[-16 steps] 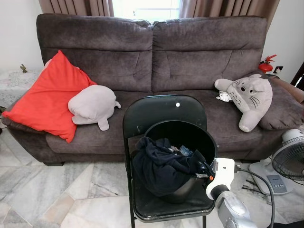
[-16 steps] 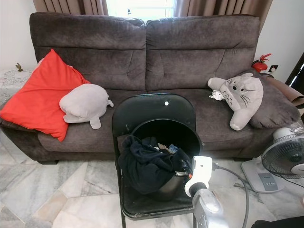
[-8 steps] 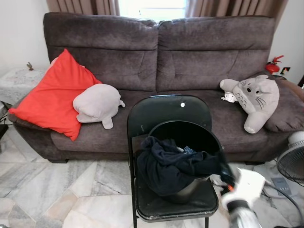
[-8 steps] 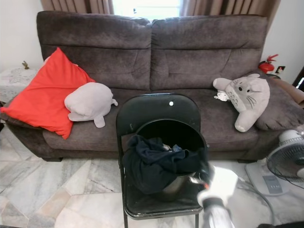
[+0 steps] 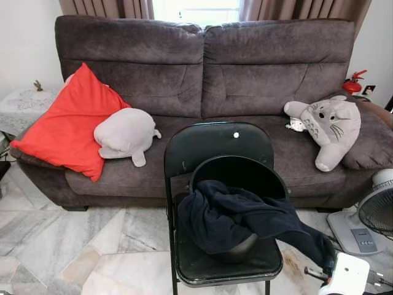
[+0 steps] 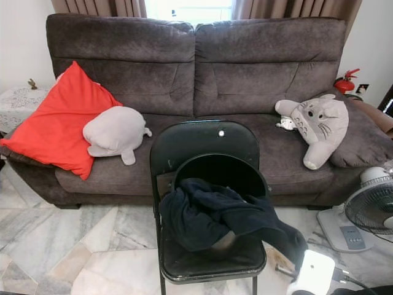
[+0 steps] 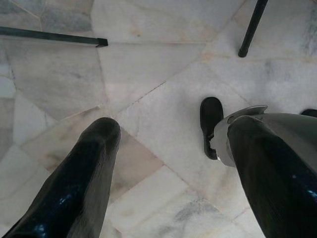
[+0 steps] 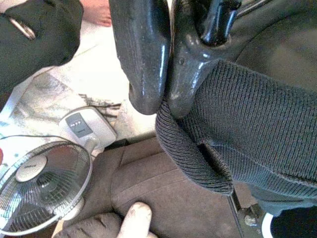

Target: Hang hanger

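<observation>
One dark garment (image 5: 245,215) trailed out of the black bucket (image 5: 236,175) on the folding chair (image 5: 215,147), its ribbed edge pinched between our right gripper (image 8: 158,64)'s closed fingers. Our left gripper (image 7: 168,163) hung idle with fingers spread, empty, over the marble floor (image 7: 163,64). We could make out no hanger, so we judged the hanging barely begun.
</observation>
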Tool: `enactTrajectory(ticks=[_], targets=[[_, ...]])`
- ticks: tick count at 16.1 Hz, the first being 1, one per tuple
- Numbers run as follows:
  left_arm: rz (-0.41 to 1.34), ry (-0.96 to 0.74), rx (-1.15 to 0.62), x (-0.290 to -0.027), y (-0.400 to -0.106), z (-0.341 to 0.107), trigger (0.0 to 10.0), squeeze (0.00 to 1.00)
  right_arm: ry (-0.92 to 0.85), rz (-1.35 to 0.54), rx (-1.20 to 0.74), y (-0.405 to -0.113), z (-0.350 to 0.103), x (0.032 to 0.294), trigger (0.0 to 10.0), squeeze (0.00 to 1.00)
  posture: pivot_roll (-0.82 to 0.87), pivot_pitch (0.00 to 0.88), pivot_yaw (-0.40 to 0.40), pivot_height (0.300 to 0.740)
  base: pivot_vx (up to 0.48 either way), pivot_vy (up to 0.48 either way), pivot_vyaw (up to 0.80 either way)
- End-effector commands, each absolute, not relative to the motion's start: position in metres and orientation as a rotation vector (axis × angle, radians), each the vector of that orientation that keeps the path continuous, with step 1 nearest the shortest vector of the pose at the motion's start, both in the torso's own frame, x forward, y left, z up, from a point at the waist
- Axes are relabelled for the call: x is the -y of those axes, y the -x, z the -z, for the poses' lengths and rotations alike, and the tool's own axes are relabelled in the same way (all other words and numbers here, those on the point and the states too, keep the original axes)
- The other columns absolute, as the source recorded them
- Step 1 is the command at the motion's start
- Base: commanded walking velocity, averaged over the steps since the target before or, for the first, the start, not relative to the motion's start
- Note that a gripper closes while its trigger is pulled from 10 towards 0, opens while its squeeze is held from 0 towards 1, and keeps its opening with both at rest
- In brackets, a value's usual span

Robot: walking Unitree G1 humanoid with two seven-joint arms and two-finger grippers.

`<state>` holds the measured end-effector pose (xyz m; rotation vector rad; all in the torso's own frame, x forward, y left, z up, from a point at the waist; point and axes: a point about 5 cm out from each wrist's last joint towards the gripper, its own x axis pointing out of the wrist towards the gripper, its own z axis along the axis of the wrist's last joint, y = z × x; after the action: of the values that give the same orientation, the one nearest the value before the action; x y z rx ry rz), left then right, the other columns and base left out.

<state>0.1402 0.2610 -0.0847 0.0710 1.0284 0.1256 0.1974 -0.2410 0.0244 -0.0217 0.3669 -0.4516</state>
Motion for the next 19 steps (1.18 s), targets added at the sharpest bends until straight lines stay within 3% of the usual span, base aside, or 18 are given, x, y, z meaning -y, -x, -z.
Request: enactTrajectory(ticks=[1, 3, 4, 7, 8, 17, 19], targets=[[-0.121, -0.091, -1.058, -0.264, -0.135, 0.086, 10.0, 0.0, 0.036, 0.468, -0.37, -0.199, -0.025, 0.247, 10.0, 0.0, -0.05, 0.0, 0.016, 0.74, 0.0, 0.0, 0.0], [-0.123, -0.092, -1.058, -0.264, -0.135, 0.086, 10.0, 0.0, 0.046, 0.454, -0.361, -0.203, -0.027, 0.247, 10.0, 0.0, -0.04, 0.0, 0.015, 0.74, 0.0, 0.0, 0.0], [-0.124, -0.092, -1.058, -0.264, -0.135, 0.086, 10.0, 0.0, 0.038, 0.435, -0.343, -0.207, -0.029, 0.246, 10.0, 1.0, -0.04, 0.0, 0.015, 0.74, 0.0, 0.0, 0.0], [-0.123, -0.091, -1.059, -0.264, -0.135, 0.086, 10.0, 0.0, 0.081, 0.37, -0.311, -0.21, -0.032, 0.237, 10.0, 0.94, -0.04, 0.0, 0.014, 0.74, 0.0, 0.0, 0.0], [-0.124, -0.09, -1.058, -0.264, -0.135, 0.086, 10.0, 0.0, 0.072, 0.344, -0.339, -0.204, -0.024, 0.229, 10.0, 0.0, -0.05, 0.0, 0.015, 0.74, 0.0, 0.0, 0.0], [-0.125, -0.08, -1.056, -0.261, -0.136, 0.087, 10.0, 0.0, 0.062, 0.241, -0.488, -0.198, 0.013, 0.22, 10.0, 0.0, -0.04, 0.0, 0.002, 0.74, 0.0, 0.0, 0.0], [-0.125, -0.077, -1.057, -0.261, -0.136, 0.087, 10.0, 0.0, 0.033, 0.16, -0.53, -0.204, 0.027, 0.208, 10.0, 0.0, -0.04, 0.0, 0.001, 0.74, 0.0, 0.0, 0.0]])
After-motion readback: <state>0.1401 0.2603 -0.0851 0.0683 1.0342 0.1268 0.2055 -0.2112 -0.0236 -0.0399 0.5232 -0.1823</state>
